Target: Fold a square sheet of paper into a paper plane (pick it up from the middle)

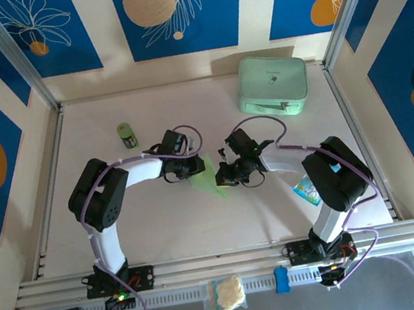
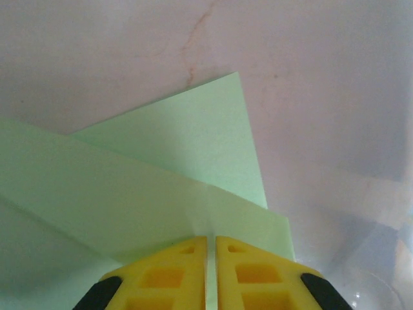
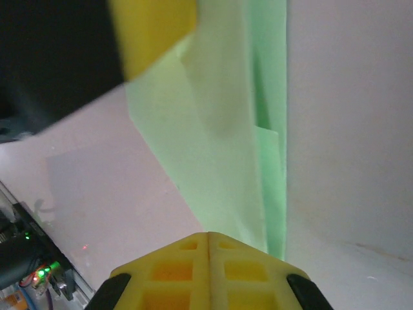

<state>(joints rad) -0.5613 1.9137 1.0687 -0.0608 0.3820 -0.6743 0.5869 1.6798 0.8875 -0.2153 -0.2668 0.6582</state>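
Our left gripper [image 2: 211, 240] shows only its yellow tips at the bottom of the left wrist view, pressed nearly together with a sliver of the folded green paper [image 2: 193, 148] showing through the slit from beyond them, not gripped; the rest of the fingers is cut off. The right gripper [image 3: 208, 236] has its tips fully together, and the paper [image 3: 219, 148] runs down to them, but we cannot tell whether it is pinched or passes behind. From above, both grippers [image 1: 193, 166] [image 1: 224, 176] meet at the centre of the frame, covering most of the paper [image 1: 209, 179], which peeks out as a small wedge. A blue packet [image 1: 306, 189] is half hidden behind the right arm. The table [image 1: 170, 222] lies bare below the grippers; a small green bottle [image 1: 127, 135] stands upper left, a mint-green case [image 1: 273, 84] upper right near the far edge.
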